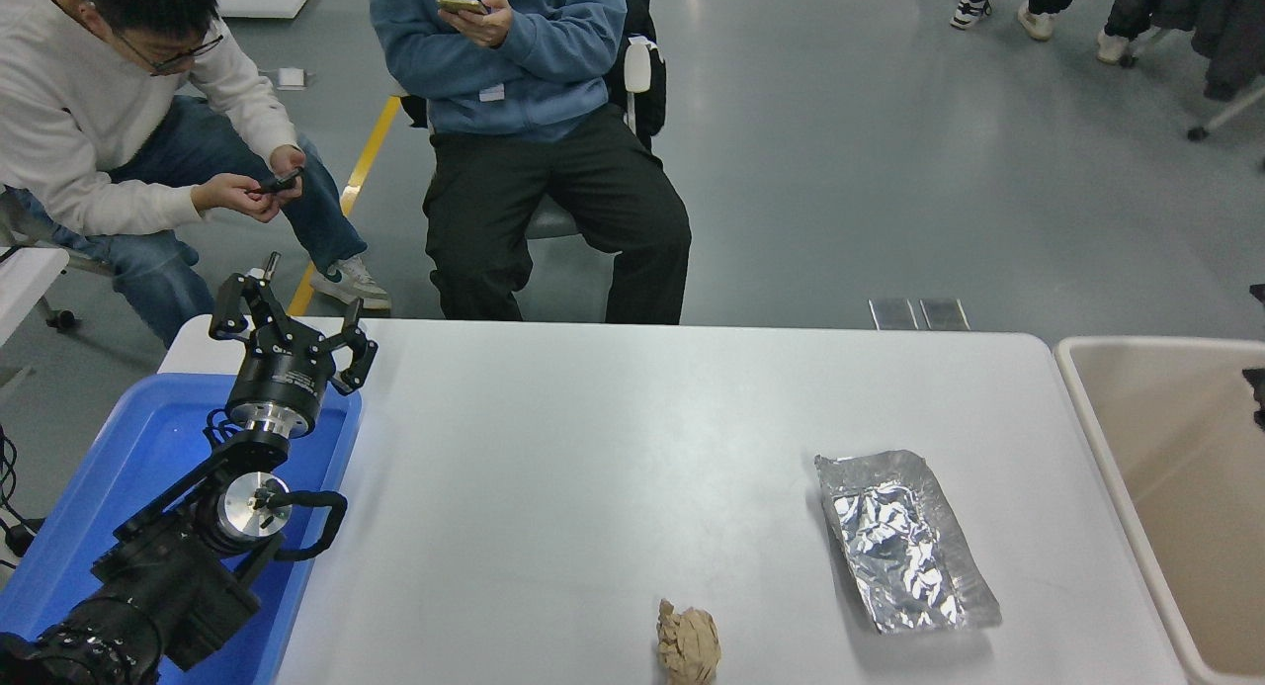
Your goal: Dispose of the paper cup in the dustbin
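Beige plastic, that dustbin (1156, 342) off the table's right end: is the paper cup in it?

— I cannot say. No paper cup shows anywhere: not on the white table (593, 438), and not on the stretch of the bin's inner wall that is in view. Much of the bin runs out past the right edge.

— What is the dark bit over the bin at that edge?

— A black sliver (1257, 386), probably part of the right arm. Too little shows to tell whether it grips anything or is let go.

— And the left gripper (292, 321)?

— Parked at the far left above the blue tray (138, 438), fingers spread and grasping nothing. I judge it sits there to stay out of the working side.

— Why is the bin where it is?

— Its rim lies just beside the table's right end and seems lower than the top, so a thing carried out over it could simply be dropped.

— What else is out?

— A crinkled foil pouch (904, 542) near the right, and a crumpled brown paper ball (689, 645) at the near edge, well apart. Neither belongs to this job. Two people sit at the far side.
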